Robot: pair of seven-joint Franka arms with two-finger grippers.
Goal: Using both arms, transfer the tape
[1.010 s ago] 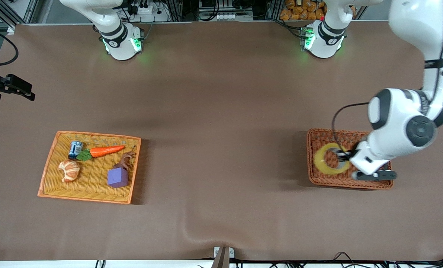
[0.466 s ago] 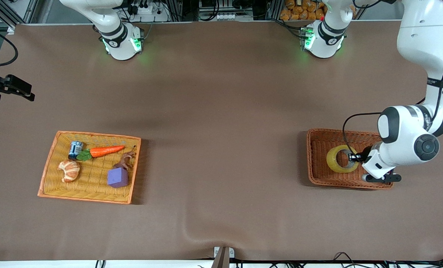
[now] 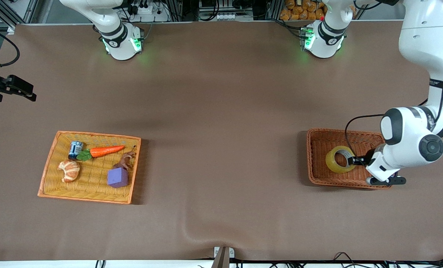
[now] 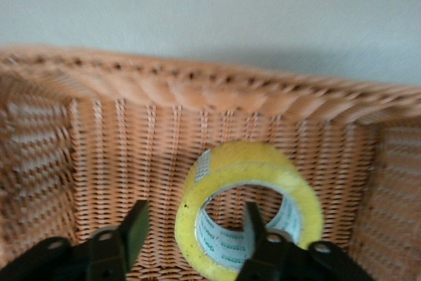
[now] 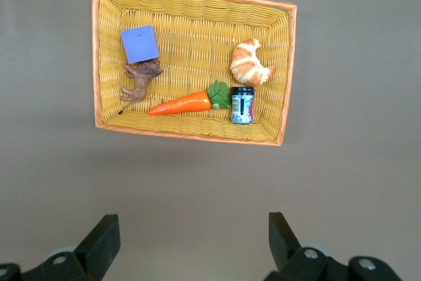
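Two wicker baskets sit on the brown desk (image 3: pixel 221 93), both in the lower half of the front view. The dark brown basket (image 3: pixel 318 156), at the left arm's end, holds the tape (image 3: pixel 339 159), a yellowish roll lying roughly flat on the basket floor. In the left wrist view the pale inner core of the roll carries greenish print, too blurred to read.

The left gripper (image 4: pixel 195 218) is down in this basket with its jaws spread. One finger (image 4: pixel 253 225) reaches into the hole of the roll and the other stands outside it, with a gap showing between that finger and the tape's wall, so the roll is straddled but not pinched.

The yellow basket (image 3: pixel 46 175), at the right arm's end, holds a purple cube (image 3: pixel 118 177), a brown toy animal (image 3: pixel 125 161), a carrot (image 3: pixel 106 150), a croissant (image 3: pixel 69 170) and a small can (image 3: pixel 75 149) with a blue and white label whose writing cannot be made out.

The right arm waits; the right gripper (image 5: pixel 191 231) hangs high over the desk, looking down on the yellow basket, its jaws wide apart and holding nothing.
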